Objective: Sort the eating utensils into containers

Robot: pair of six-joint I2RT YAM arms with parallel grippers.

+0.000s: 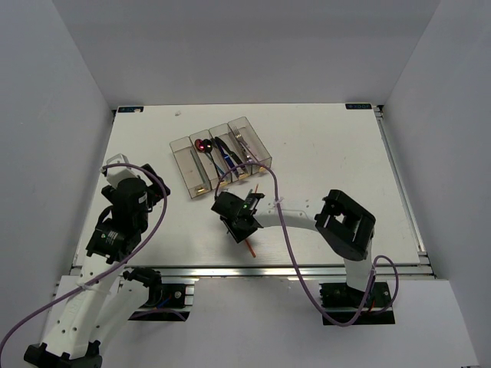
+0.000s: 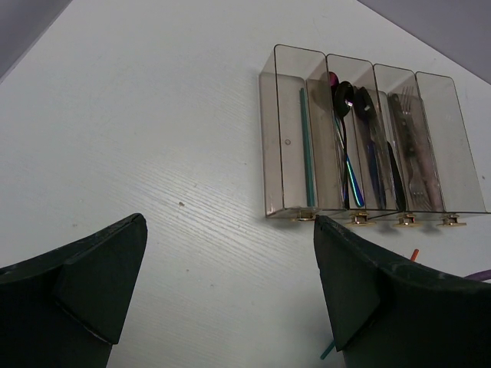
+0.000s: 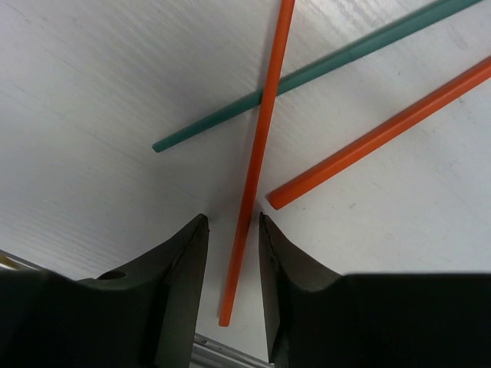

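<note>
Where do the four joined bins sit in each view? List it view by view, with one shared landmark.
Top external: the bins centre, slanted, beyond the right gripper.
Left wrist: the bins upper right, tags nearest the camera.
Right wrist: not in view.
Landmark: the magenta-bowled spoon in the second bin from left.

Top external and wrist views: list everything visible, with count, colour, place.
narrow clear-grey plastic bins: four, joined in a row, mid-table
thin teal chopstick: one, leftmost bin in left wrist view
spoons: at least two, dark and magenta bowls, second bin
knives: count unclear, blue and black, third bin
forks: count unclear, silvery, fourth bin
loose chopsticks: two orange, one teal, on table near front edge
table: one, white
left gripper: open, empty
right gripper: closing, straddling one orange chopstick
</note>
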